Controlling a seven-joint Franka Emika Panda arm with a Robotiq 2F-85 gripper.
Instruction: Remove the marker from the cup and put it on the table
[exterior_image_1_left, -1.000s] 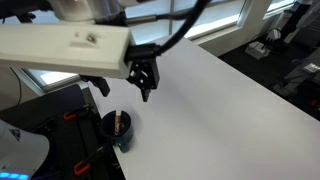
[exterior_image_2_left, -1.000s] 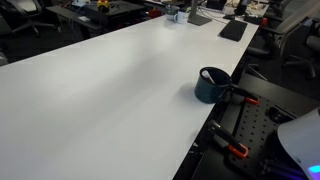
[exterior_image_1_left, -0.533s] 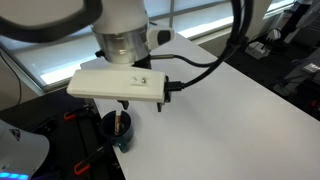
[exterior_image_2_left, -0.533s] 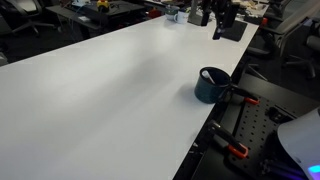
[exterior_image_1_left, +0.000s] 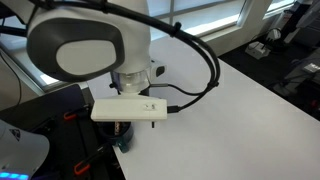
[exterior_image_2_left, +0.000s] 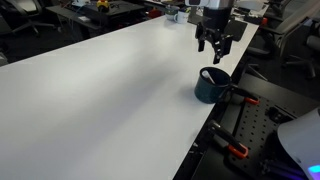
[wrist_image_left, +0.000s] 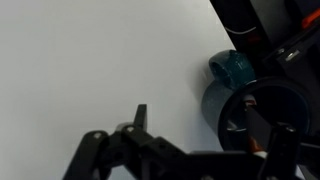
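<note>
The dark teal cup (exterior_image_2_left: 211, 86) stands near the edge of the white table (exterior_image_2_left: 100, 90). My gripper (exterior_image_2_left: 214, 52) hangs open just above and behind it, fingers pointing down and holding nothing. In the wrist view the cup (wrist_image_left: 232, 100) lies at the right, its handle toward the top. The marker (wrist_image_left: 253, 143) leans inside it, showing its white end. My gripper (wrist_image_left: 212, 122) straddles the cup's near wall there, with one fingertip (wrist_image_left: 140, 112) over bare table. The arm (exterior_image_1_left: 130, 108) partly hides the cup and gripper in an exterior view.
Black clamps with orange grips (exterior_image_2_left: 241, 100) sit on the table edge right beside the cup. A black flat pad (exterior_image_2_left: 232, 30) and desk clutter (exterior_image_2_left: 178, 14) lie at the far end. The table edge runs close along the cup's side.
The arm has come down over the cup, bringing the gripper from higher up to just above it. The jaws stayed open. The cup and marker have not moved.
</note>
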